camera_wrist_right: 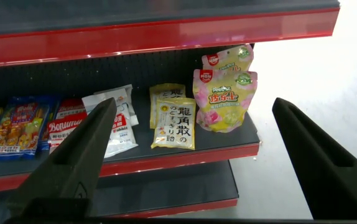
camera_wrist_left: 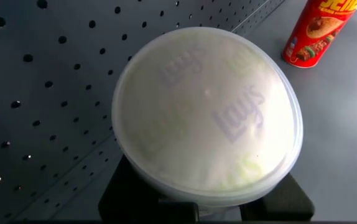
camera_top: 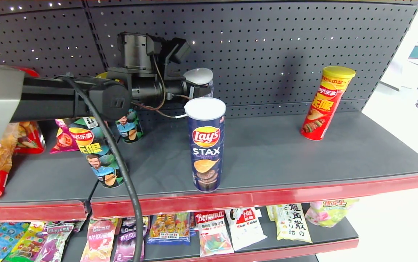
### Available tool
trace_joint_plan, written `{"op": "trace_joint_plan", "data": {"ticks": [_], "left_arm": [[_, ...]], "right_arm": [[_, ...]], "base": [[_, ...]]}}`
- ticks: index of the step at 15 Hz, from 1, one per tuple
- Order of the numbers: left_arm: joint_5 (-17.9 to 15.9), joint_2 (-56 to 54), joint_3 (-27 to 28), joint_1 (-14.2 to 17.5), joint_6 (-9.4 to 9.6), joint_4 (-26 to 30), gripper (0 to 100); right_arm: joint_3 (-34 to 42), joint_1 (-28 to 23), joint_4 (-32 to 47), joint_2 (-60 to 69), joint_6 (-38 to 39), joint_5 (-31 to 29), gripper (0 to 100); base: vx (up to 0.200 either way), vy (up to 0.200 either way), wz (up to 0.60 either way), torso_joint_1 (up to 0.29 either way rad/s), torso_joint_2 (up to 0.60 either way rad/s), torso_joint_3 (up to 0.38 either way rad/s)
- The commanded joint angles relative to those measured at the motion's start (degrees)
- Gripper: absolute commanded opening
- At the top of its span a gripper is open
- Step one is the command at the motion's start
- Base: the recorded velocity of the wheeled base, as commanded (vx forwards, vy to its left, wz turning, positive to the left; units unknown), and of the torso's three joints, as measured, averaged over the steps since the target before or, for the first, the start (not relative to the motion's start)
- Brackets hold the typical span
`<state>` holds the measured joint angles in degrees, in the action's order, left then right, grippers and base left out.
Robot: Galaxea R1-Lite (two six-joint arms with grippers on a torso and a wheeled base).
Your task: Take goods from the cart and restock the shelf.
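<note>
**A:** What sits closest?

**B:** The right gripper (camera_wrist_right: 194, 109). Its two black fingers are spread wide with nothing between them. It faces the lower shelf (camera_wrist_right: 185, 158), where a pink-and-green plastic snack bag (camera_wrist_right: 225, 93), a yellow printed sachet (camera_wrist_right: 173, 115) and white packets (camera_wrist_right: 113, 121) stand in a row.

**A:** And the deck above?

**B:** At the front of the grey metal shelf with a red lip (camera_top: 267, 196) a tall blue cardboard crisp can with a white plastic lid (camera_top: 206, 145) stands upright. At its nine o'clock is a dark crisp can printed with a man's figure (camera_top: 98, 156). A second dark printed can (camera_top: 130, 127) stands farther back, at about ten o'clock.

**A:** Where's the item being stocked?

**B:** At twelve o'clock, straight behind the blue can, is a cylindrical crisp can with a translucent whitish plastic lid (camera_wrist_left: 206, 118). It is upright and near the black perforated back panel (camera_top: 285, 47). The left gripper (camera_top: 194, 91) comes in from nine o'clock, and its jaws are clamped on the can's body just under the lid. The blue can hides its base, so I cannot tell whether it touches the deck.

**A:** Anything farther off?

**B:** A red crisp can with a yellow lid (camera_top: 325, 103) stands at two o'clock from the blue can, well apart from it and near the back panel.
</note>
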<state>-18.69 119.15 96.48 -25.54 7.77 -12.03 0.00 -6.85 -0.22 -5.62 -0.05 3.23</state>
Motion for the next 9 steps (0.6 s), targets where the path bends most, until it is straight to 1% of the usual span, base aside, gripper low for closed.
{"op": "trace_joint_plan", "data": {"ticks": [1,6,7,9], "left_arm": [[0.0,0.2,-0.1,0.0,-0.03,0.0,0],[0.0,0.3,-0.2,-0.5,0.06,-0.1,0],[0.0,0.3,-0.2,-0.5,0.06,0.0,100],[0.1,0.2,-0.3,-0.5,-0.03,0.1,100]], "right_arm": [[0.0,0.0,0.0,-0.1,0.0,0.0,100],[0.0,0.0,0.0,-0.1,0.0,0.0,100],[0.0,0.0,0.0,-0.1,0.0,0.0,100],[0.0,0.0,0.0,-0.1,0.0,0.0,100]], "base": [[0.000,0.000,0.00,0.000,0.00,0.000],[0.000,0.000,0.00,0.000,0.00,0.000],[0.000,0.000,0.00,0.000,0.00,0.000],[0.000,0.000,0.00,0.000,0.00,0.000]]}}
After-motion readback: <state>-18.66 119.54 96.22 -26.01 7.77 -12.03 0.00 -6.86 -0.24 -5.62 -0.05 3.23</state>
